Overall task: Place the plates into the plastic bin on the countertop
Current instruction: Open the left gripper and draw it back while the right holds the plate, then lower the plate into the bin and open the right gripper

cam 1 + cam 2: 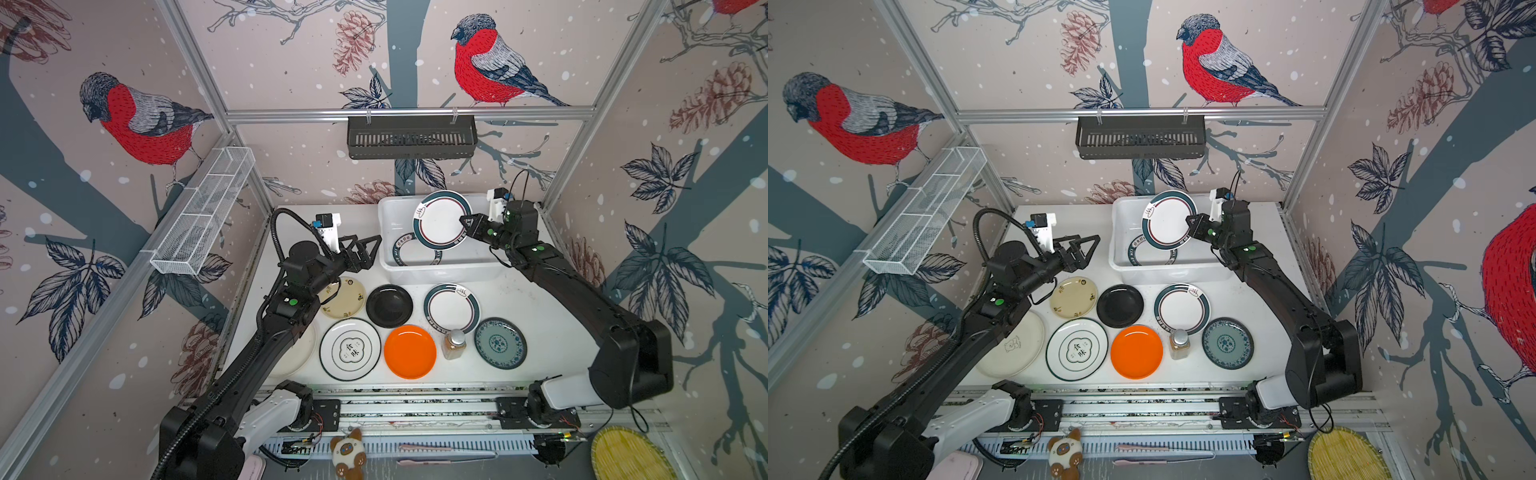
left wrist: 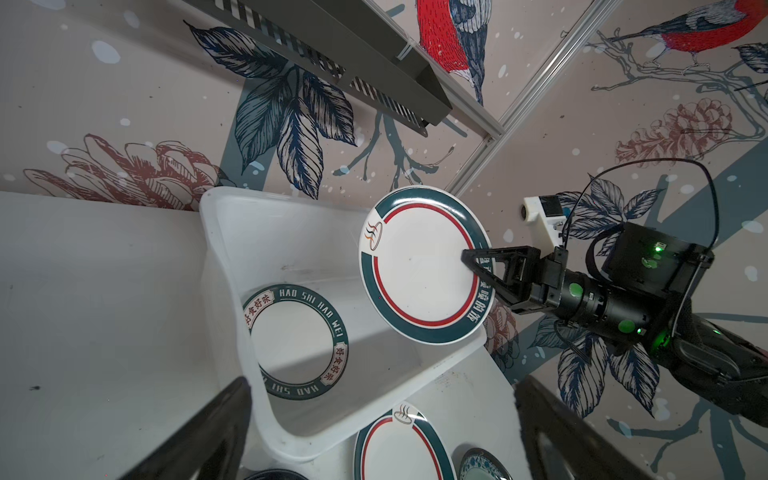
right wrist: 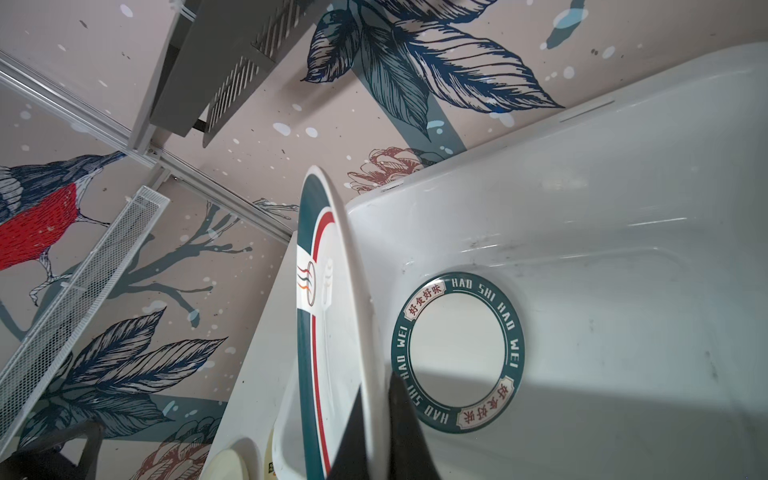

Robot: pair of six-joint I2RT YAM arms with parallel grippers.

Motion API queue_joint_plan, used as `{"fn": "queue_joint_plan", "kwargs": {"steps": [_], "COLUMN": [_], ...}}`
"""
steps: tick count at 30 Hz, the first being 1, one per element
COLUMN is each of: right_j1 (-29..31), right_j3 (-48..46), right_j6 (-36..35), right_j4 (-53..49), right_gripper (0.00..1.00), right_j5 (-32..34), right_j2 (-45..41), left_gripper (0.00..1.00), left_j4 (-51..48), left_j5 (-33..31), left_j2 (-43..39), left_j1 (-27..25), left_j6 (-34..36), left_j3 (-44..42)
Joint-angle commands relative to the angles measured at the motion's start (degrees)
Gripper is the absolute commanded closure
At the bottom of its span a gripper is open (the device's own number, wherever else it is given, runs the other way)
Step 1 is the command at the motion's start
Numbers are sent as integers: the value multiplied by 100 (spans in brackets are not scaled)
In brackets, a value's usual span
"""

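My right gripper (image 1: pixel 465 222) (image 1: pixel 1192 220) (image 2: pixel 467 257) (image 3: pixel 376 382) is shut on the rim of a white plate with a teal rim and red ring (image 1: pixel 441 220) (image 1: pixel 1169 220) (image 2: pixel 419 266) (image 3: pixel 328 291). It holds the plate tilted on edge above the plastic bin (image 1: pixel 440 272) (image 1: pixel 1167 272) (image 2: pixel 232 266) (image 3: pixel 582 166). A teal-ringed plate (image 1: pixel 399 249) (image 2: pixel 295 340) (image 3: pixel 457 353) lies flat inside the bin. My left gripper (image 1: pixel 370 253) (image 1: pixel 1090 249) (image 2: pixel 384 386) hangs open and empty left of the bin. Several plates lie on the countertop (image 1: pixel 540 311): cream (image 1: pixel 343 297), black (image 1: pixel 389 305), teal-rimmed (image 1: pixel 452 307), emblem (image 1: pixel 350 349), orange (image 1: pixel 410 351), blue-green (image 1: pixel 500 343).
A small amber bottle (image 1: pixel 454 344) stands between the orange and blue-green plates. A large cream plate (image 1: pixel 1017 345) lies partly under the left arm. A black slotted rack (image 1: pixel 411 137) hangs on the back wall. A white wire basket (image 1: pixel 203 212) hangs on the left wall.
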Motion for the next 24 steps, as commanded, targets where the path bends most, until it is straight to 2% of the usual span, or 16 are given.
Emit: {"fn": "queue_joint_plan", "kwargs": {"steps": [1,15,24], "right_j1": [-10,187,412], "right_j3": [266,1498,1785], "right_j6": [-201,-613,-548], "right_j4": [-203,-1043,-1032], "right_gripper": [100,100,100], "right_j5": [107,32,-198], "right_j2": [338,2092,2860], "left_gripper": [2,2,2], "left_j4": [-198,-514,-610], "left_j5": [-140,-444,-767], "left_j2": [-51,-275,-347], "left_j1": [-4,-2,-6], "left_j6": [187,264,388], "left_j3": [72,32,25]}}
